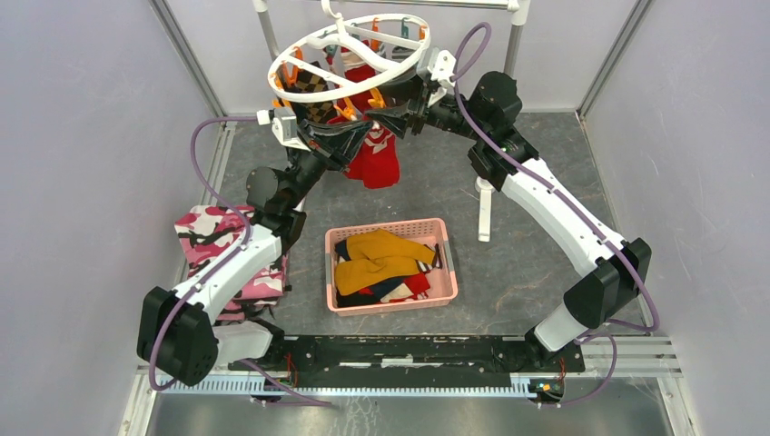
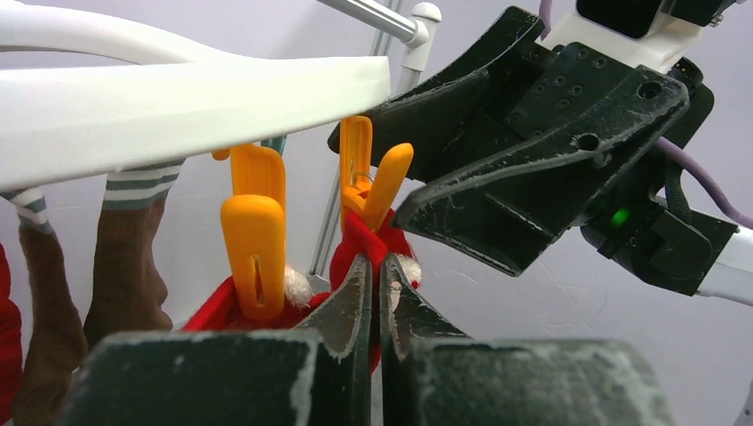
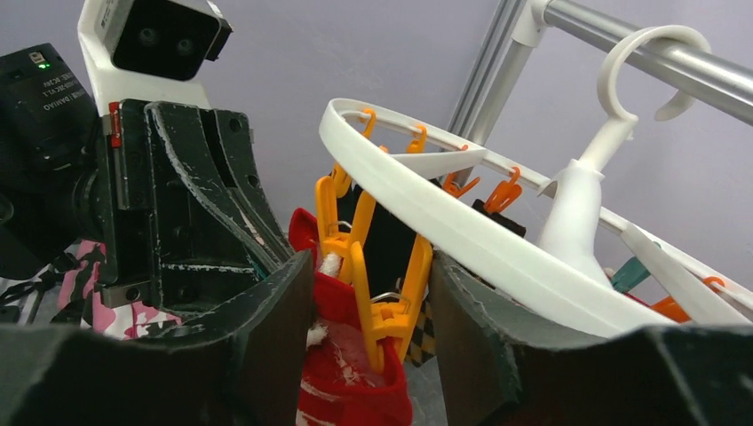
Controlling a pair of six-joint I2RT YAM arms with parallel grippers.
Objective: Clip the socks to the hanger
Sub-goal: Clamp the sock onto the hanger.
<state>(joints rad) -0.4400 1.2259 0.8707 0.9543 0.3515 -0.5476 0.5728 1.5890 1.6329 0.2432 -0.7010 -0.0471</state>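
Desk (image 1: 527, 263) surface, grey and mottled, lies well below the hanger (image 3: 462, 222), a rigid white plastic ring with spokes, hooked on a metal pole (image 3: 639, 53). Below the hanger, toward the arm bases, sits a pink slotted basket (image 1: 386, 224) of soft mustard, navy and red socks (image 1: 377, 259). A red sock (image 1: 374, 159) hangs limp under the hanger's near rim, long axis vertical. Its hem meets an orange clip (image 2: 360, 173) of glossy hard plastic, dangling upright from that rim. The right gripper (image 3: 371, 271) is nearer the clip, fingers spread on either side of it. The left gripper (image 2: 375, 293), just beneath the clip, has its fingers pinched together on the hem. The coming move likely turns on the hem lying straight up inside the clip's bite.
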